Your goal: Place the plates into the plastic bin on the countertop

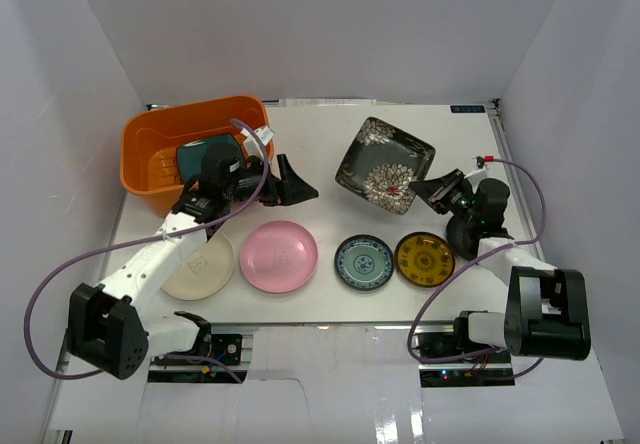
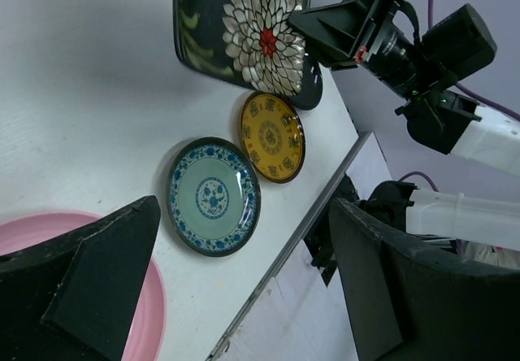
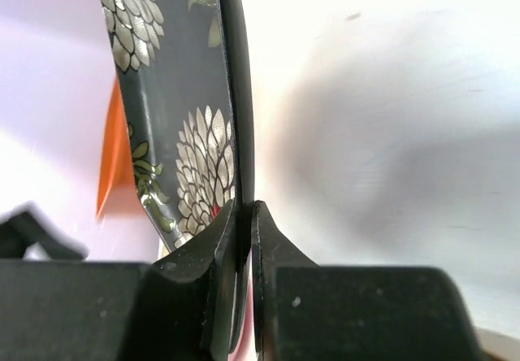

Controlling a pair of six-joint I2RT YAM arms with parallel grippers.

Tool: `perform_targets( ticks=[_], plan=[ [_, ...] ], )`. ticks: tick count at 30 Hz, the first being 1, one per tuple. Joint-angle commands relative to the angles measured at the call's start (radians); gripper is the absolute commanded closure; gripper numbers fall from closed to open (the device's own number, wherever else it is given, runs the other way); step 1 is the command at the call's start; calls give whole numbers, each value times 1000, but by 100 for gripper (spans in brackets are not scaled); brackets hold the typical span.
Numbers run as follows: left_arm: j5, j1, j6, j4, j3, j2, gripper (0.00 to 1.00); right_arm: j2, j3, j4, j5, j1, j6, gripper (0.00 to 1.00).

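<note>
My right gripper [image 1: 427,190] is shut on the near right edge of the black square plate with white flowers [image 1: 385,164]. In the right wrist view the fingers [image 3: 219,239] pinch that plate's rim [image 3: 236,93] edge-on. My left gripper [image 1: 298,180] hangs open and empty above the countertop [image 1: 320,134], between the orange plastic bin [image 1: 150,134] and the flowered plate. A teal plate [image 1: 195,152] lies in the bin, half hidden by the left wrist. Cream [image 1: 200,269], pink [image 1: 279,255], blue-patterned [image 1: 363,262] and yellow-patterned [image 1: 424,258] plates lie in a row near the front.
The left wrist view looks past its open fingers [image 2: 106,271] at the blue-patterned plate [image 2: 213,196], the yellow plate [image 2: 272,137], part of the pink plate [image 2: 154,312] and the table's front edge [image 2: 325,198]. White walls enclose the table.
</note>
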Motion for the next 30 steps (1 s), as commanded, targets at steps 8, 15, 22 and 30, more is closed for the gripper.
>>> perform_targets(
  ticks=[8,15,22,30],
  plan=[
    [-152,-149,41,42,219,256,7,-219,77,-30,-355,26,-82,92],
    [-184,-175,37,68,217,334,41,-236,25,78,-447,60,6,92],
    [-282,-184,33,70,203,265,100,-251,8,20,-427,64,-19,79],
    [-245,60,-18,-15,321,175,100,-370,31,-218,-356,64,-163,6]
  ],
)
